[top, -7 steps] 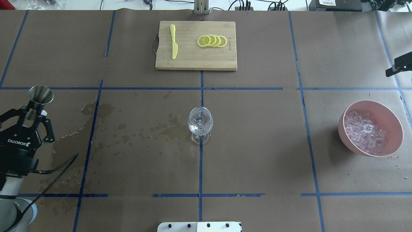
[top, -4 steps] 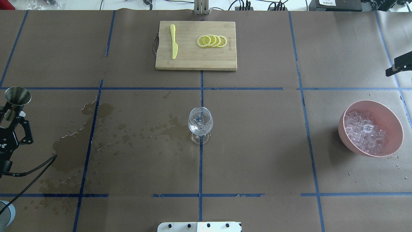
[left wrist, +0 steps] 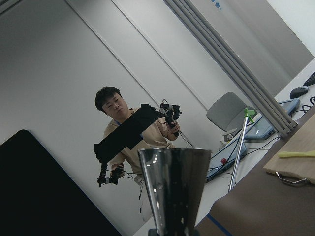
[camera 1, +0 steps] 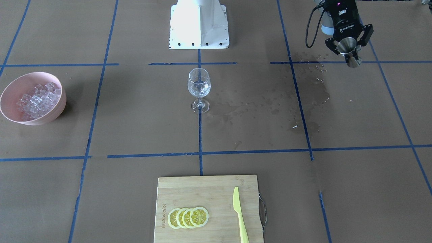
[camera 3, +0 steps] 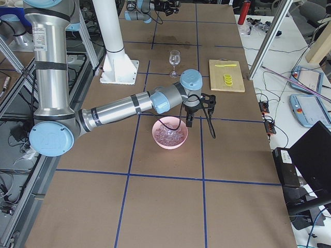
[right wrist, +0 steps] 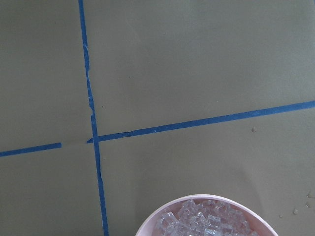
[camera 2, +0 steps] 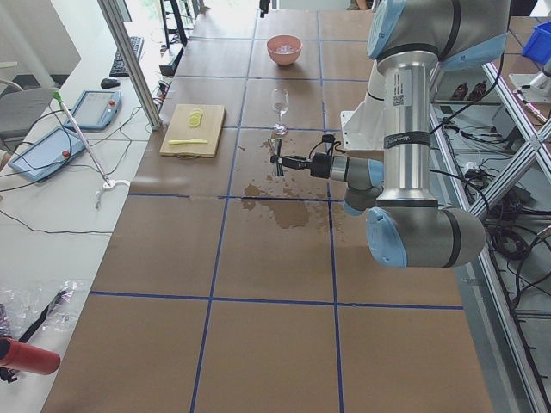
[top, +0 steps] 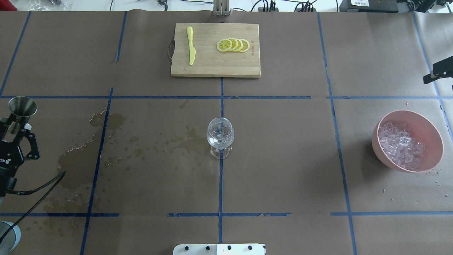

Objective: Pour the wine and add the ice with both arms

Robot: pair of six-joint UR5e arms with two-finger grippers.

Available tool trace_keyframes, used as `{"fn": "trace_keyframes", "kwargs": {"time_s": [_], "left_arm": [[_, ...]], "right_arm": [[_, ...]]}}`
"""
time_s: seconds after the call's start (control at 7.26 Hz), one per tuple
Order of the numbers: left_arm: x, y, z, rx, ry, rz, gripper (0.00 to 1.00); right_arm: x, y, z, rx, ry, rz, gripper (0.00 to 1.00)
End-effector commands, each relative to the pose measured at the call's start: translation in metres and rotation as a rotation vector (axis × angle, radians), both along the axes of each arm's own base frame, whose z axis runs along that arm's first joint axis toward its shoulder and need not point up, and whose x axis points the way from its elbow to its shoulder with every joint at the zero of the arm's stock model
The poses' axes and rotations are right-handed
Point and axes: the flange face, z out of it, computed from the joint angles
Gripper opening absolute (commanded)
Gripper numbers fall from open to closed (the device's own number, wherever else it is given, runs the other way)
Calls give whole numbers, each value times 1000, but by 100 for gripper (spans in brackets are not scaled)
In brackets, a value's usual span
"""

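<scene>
My left gripper (top: 16, 123) is shut on a steel jigger (top: 22, 106), held roughly upright above the table's left edge; the gripper (camera 1: 349, 50) also shows in the front-facing view. The jigger (left wrist: 174, 187) stands in the lower middle of the left wrist view. The wine glass (top: 220, 136) stands at the table's middle with a little clear liquid in it. The pink bowl (top: 437, 141) of ice (top: 400, 145) sits at the right. Only a black part of my right gripper (top: 438, 69) shows at the right edge, beyond the bowl, and it is open. The right wrist view shows the bowl's rim (right wrist: 162, 214).
A wooden cutting board (top: 212, 67) at the far middle holds lemon slices (top: 233, 45) and a yellow knife (top: 191, 45). Wet stains (top: 76, 163) darken the brown paper between the left gripper and the glass. The white pedestal base (camera 1: 199, 23) stands on the robot's side.
My left gripper carried the jigger leftward, away from the glass, toward the table's left edge, then stayed almost still. The glass, the bowl and the right gripper have not moved.
</scene>
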Motion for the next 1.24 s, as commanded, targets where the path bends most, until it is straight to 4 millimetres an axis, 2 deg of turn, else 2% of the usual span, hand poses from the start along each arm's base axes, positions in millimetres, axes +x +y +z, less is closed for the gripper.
{"fn": "trace_keyframes", "kwargs": {"time_s": [0.0,0.28,0.41,0.69,0.96,1.1], "left_arm": [[9,1,-5,-9,-7,-7,0],[8,1,-4,-20,12,-18,0],[12,5,-5,-32,153,11,0],[39,24,-15,-43,467,186,0],[49,29,-22,-50,656,320,0],[51,31,-21,-57,674,332,0]], "right_arm": [[-4,1,-2,3,-1,-8,100],[-4,1,-1,3,1,-9,100],[-8,1,-1,-10,-1,-7,100],[-13,3,-7,-17,-5,-5,100],[-12,4,-6,-16,0,-1,100],[-12,4,-6,-17,0,-1,100]]}}
